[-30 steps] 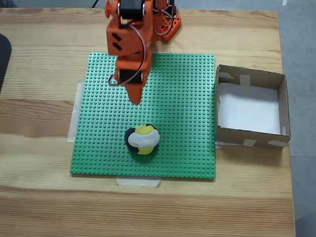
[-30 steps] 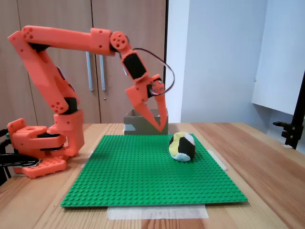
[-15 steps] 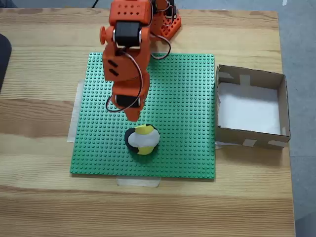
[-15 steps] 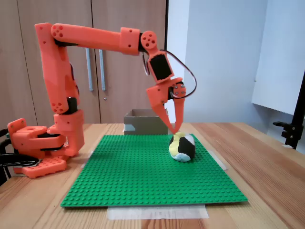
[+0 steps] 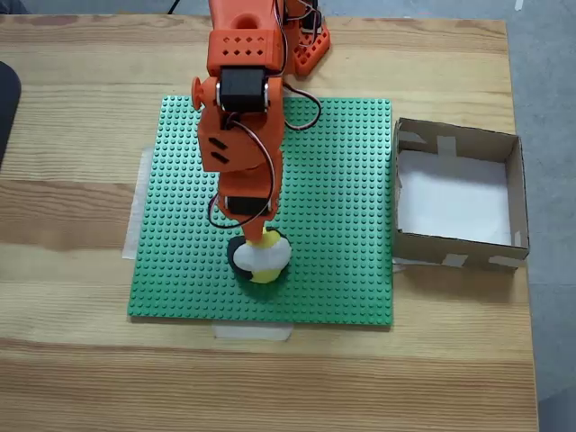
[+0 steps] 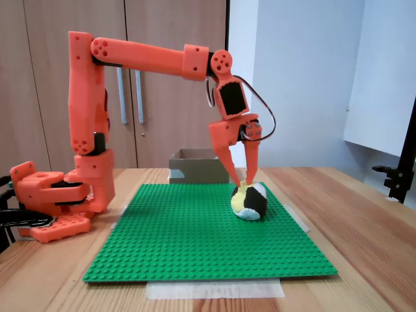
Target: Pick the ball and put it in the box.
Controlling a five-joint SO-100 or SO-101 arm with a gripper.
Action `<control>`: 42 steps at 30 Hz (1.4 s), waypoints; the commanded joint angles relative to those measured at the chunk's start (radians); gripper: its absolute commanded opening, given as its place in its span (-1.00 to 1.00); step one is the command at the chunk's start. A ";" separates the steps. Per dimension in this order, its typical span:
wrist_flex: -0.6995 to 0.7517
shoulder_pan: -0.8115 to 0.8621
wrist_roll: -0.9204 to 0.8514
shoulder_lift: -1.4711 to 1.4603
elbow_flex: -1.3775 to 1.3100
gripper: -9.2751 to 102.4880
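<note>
The small lumpy ball patched in yellow, white and black (image 5: 260,256) sits on the green studded baseplate (image 5: 342,207), towards the plate's near edge in the overhead fixed view, and it lies directly under my orange two-finger gripper (image 6: 244,183). In the side fixed view my two fingertips (image 6: 248,175) point down at a slight slant and sit at the ball's (image 6: 249,201) top, a little towards its left shoulder; the fingers are parted by a narrow gap, not pinching anything. Whether the tips already touch the soft surface I cannot say for certain, since they overlap the ball there. The ball is roundish, with no long axis to align to, so what matters is that it lies below me and I judge my spread looks narrow for it. The shallow square brown cardboard box with a white bottom (image 5: 457,194) stands well apart, off the plate's right edge in the overhead fixed view.
</note>
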 commanded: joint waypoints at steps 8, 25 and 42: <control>0.017 0.000 0.000 0.000 -0.055 -0.33; -0.055 0.012 -0.026 -0.002 0.020 -0.27; -0.161 0.002 -0.041 -0.040 0.092 -0.36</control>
